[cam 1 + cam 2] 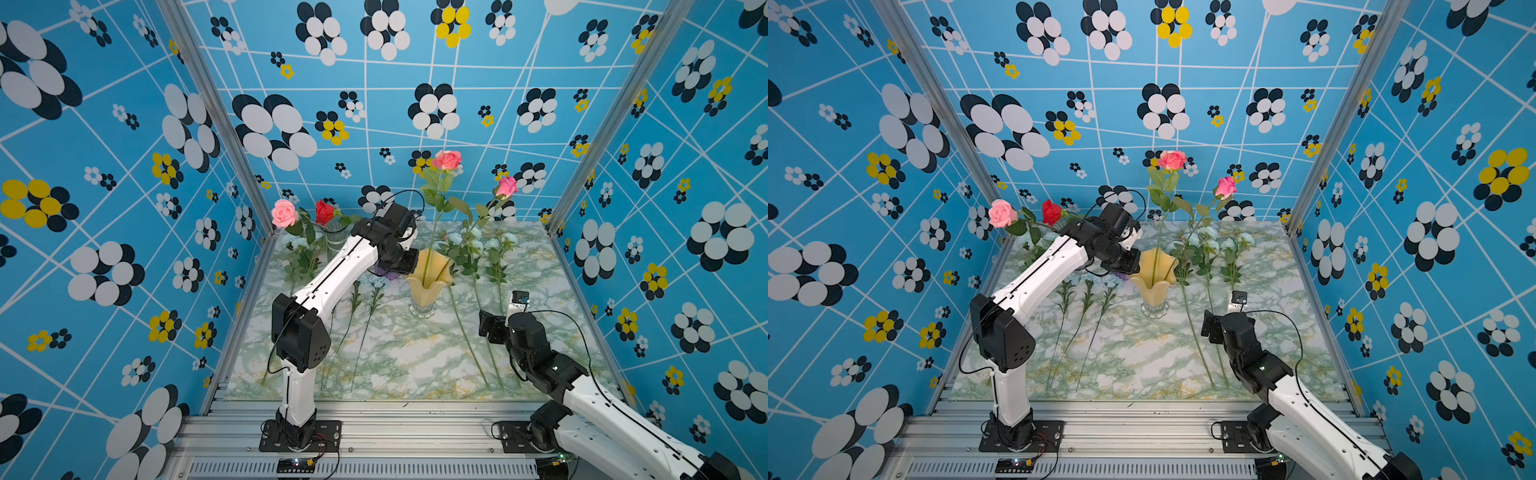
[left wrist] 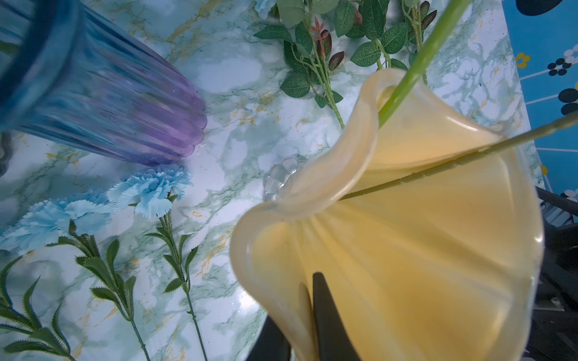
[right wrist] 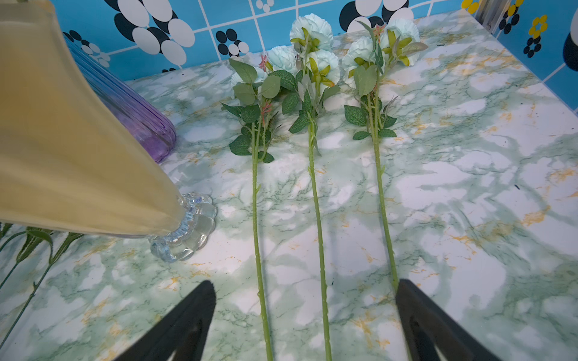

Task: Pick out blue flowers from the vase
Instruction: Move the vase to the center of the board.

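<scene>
Reaching forward and bent at the elbow, the left arm (image 1: pixel 332 282) stretches across the marble-patterned tabletop (image 1: pixel 395 357) to the flared lip of the yellow vase (image 1: pixel 428 282). The left gripper (image 2: pixel 305 300) is pinched narrow on the lip, one black finger (image 2: pixel 328 312) inside the vase and the other outside the glass. The right arm (image 1: pixel 582 386) sits folded low near the front edge. The right gripper (image 3: pixel 306 283) is spread wide well above the table and holds nothing. All the blue flowers (image 1: pixel 469 245) I can see lie flat on the table. Three large leafy ones are right of the vase; two of their stems run between the right fingers and the third lies beside one finger. Three small carnation-like ones (image 2: pixel 150 190) lie left of the vase, under the left forearm. Two pink roses (image 1: pixel 447 160) stand in the yellow vase. A ribbed blue-purple glass vase (image 2: pixel 119 103) stands just behind the left wrist. At the back left, a clear vase (image 1: pixel 336 237) holds a pink rose (image 1: pixel 284 212) and a red rose (image 1: pixel 324 212).
</scene>
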Action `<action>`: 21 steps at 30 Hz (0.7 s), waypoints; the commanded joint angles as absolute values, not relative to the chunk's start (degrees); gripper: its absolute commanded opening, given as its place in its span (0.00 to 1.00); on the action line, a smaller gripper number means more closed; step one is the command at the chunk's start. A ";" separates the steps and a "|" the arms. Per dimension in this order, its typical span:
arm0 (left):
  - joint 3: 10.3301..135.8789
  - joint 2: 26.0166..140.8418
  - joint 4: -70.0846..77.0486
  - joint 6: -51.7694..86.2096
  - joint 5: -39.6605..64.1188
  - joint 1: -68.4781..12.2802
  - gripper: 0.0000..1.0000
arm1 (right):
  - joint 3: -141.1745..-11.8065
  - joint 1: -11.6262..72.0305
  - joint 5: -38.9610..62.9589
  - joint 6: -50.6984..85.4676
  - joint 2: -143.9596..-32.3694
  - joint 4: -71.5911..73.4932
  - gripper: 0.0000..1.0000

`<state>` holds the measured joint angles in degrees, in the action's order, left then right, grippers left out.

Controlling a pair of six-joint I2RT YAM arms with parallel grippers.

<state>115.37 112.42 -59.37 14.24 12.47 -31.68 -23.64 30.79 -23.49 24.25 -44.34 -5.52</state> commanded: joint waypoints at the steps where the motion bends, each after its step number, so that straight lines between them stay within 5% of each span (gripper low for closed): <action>1: 118.86 113.94 -56.12 12.74 10.61 -29.76 0.00 | -23.83 30.34 -23.38 23.81 -44.02 -6.09 0.93; 21: 139.65 128.63 -57.97 13.82 12.92 -27.89 0.00 | -24.43 30.37 -23.12 23.74 -45.75 -5.81 0.93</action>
<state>136.20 127.04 -60.86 13.91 13.10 -28.80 -23.64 30.79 -23.44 24.25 -45.54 -5.50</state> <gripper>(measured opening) 0.137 0.930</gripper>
